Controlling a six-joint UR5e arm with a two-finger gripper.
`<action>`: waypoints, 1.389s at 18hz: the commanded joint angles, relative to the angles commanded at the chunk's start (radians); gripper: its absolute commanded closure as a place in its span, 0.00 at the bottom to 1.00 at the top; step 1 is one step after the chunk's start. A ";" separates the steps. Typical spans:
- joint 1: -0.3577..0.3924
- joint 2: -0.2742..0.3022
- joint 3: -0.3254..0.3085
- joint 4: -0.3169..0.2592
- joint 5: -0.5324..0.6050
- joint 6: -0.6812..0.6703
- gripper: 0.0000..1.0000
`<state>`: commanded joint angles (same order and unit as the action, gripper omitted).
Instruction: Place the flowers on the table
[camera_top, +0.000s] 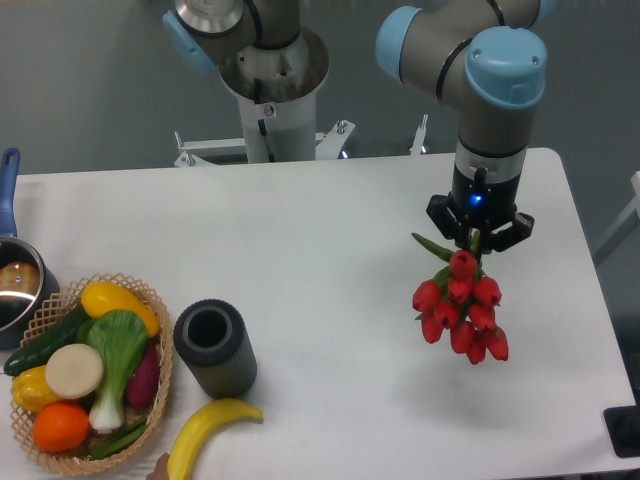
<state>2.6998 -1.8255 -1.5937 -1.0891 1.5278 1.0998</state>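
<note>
A bunch of red tulips (462, 312) with green stems hangs head-down from my gripper (478, 238) at the right side of the white table (330, 250). The gripper is shut on the stems, just above the blooms. The flowers hang in the air above the table, with their shadow on the surface below them. The fingertips are partly hidden by the stems and leaves.
A dark grey cylindrical vase (214, 348) stands at the front left. A wicker basket (160, 385) of toy vegetables sits at the left edge, with a banana (205, 432) in front. A pot with a blue handle (14, 280) is at the far left.
</note>
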 joint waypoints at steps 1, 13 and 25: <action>-0.002 0.002 -0.003 0.003 0.003 0.002 1.00; -0.040 0.002 -0.100 0.003 0.003 -0.003 0.79; -0.049 0.015 -0.121 0.015 0.011 0.002 0.00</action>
<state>2.6507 -1.8101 -1.7150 -1.0738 1.5386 1.1014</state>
